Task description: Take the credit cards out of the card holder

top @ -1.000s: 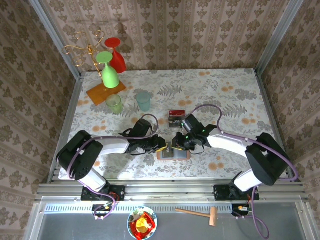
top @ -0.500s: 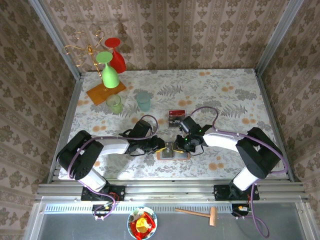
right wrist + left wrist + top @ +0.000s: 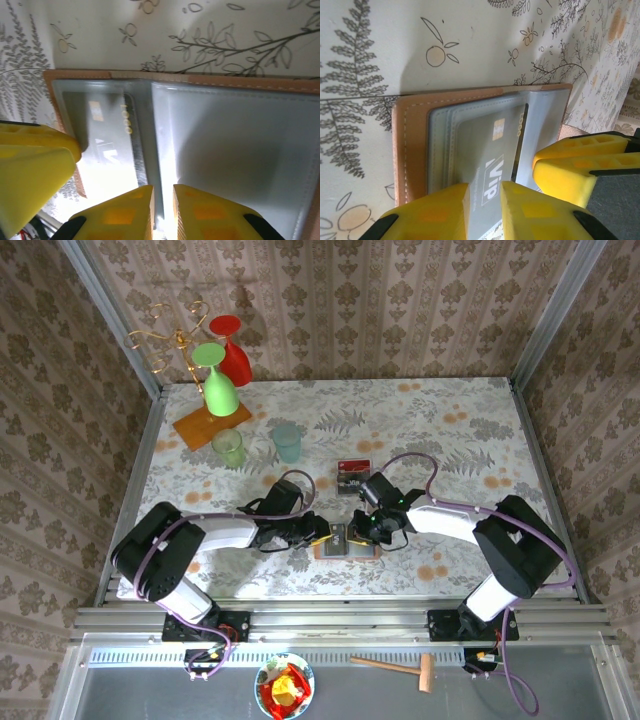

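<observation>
The salmon-tan card holder [image 3: 360,552] lies open on the table near its front edge, between both grippers. In the left wrist view its tan border [image 3: 410,145] frames grey-blue pockets, and a grey credit card [image 3: 490,145] printed "VIP" sticks out of a pocket. My left gripper [image 3: 484,210] [image 3: 328,535] is part open at that card's outer end. My right gripper [image 3: 163,210] [image 3: 360,532] is part open at the edge of the holder's inner pocket [image 3: 225,140], next to the card [image 3: 107,135]. More credit cards [image 3: 353,477], dark with a red band, lie on the table behind.
A glass rack on an orange base [image 3: 212,425] stands back left with a green glass [image 3: 220,380] and a red glass [image 3: 233,355]. Two tumblers [image 3: 229,445] [image 3: 287,440] stand near it. Below the front rail lie a bowl [image 3: 285,687] and a wooden mallet [image 3: 400,667].
The right arm has shifted slightly down toward the holder. Both grippers stay at the holder with the same narrow gap.
</observation>
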Controlling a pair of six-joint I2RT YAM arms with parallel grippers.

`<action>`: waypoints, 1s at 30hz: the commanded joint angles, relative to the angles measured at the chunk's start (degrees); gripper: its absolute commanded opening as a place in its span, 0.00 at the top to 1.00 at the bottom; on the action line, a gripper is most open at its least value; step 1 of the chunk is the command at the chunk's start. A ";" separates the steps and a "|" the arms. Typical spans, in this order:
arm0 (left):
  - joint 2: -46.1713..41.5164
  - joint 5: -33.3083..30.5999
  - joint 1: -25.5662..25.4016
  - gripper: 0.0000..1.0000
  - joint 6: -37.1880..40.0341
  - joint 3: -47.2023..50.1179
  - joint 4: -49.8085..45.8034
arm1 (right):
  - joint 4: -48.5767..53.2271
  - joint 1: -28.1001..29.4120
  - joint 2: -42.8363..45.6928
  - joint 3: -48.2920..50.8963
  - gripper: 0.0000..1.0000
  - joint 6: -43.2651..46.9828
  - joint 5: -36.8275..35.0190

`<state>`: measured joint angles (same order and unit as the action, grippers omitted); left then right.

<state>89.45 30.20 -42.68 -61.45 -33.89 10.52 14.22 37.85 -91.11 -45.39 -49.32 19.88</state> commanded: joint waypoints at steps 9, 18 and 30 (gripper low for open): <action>0.56 2.04 -0.70 0.76 0.83 -1.72 -0.23 | -5.78 -0.31 -1.05 -1.06 0.80 -3.04 5.48; 1.68 0.81 -0.56 0.75 2.65 -1.08 -2.50 | -7.27 -0.58 -3.82 -0.94 0.75 -3.19 6.92; 1.87 0.92 -0.27 0.75 2.16 -0.48 -1.73 | -8.90 -0.58 -5.10 -0.10 0.79 -3.33 7.77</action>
<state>90.28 31.24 -43.05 -60.40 -34.26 9.67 6.02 37.47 -95.00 -45.43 -51.94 26.30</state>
